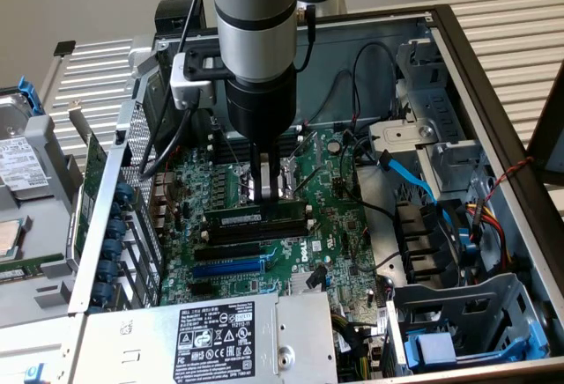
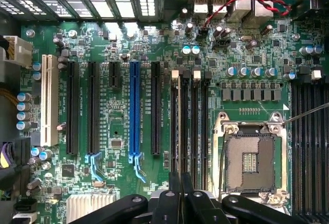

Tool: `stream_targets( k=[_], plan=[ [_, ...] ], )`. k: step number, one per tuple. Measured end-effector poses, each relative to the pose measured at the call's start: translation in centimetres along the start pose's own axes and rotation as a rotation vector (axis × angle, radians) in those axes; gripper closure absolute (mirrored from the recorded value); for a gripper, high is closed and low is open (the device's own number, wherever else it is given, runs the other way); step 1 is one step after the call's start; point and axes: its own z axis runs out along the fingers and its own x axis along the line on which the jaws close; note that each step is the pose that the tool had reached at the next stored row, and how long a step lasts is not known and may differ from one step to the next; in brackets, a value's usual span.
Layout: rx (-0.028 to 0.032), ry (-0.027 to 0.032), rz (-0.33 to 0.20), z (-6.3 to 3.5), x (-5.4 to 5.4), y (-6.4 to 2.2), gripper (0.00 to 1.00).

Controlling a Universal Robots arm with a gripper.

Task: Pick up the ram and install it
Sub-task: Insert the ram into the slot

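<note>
The ram (image 1: 231,217), a long thin green stick with a white label, stands on edge along the black memory slots (image 1: 256,230) of the green motherboard (image 1: 330,225). My gripper (image 1: 270,194) comes straight down onto the stick's upper edge, with its two fingers drawn close on it. In the wrist view the gripper (image 2: 178,183) has narrow fingertips (image 2: 172,182) nearly together over the memory slots (image 2: 190,126). There the stick shows only edge-on and is hard to tell from the slots.
An empty CPU socket (image 2: 252,162) lies just beside the slots. Black and blue expansion slots (image 2: 134,111) run parallel. The case holds a power supply (image 1: 220,340), a blue data cable (image 1: 414,181) and a drive cage (image 1: 458,331). A green card (image 1: 92,173) stands outside the case wall.
</note>
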Motion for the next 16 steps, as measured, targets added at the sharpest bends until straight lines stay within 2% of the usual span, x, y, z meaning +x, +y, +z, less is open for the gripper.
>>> stream_targets(
  k=[16],
  plan=[
    [-0.0004,-0.0013,0.000,0.00,0.05,-0.08,0.88]
  ],
)
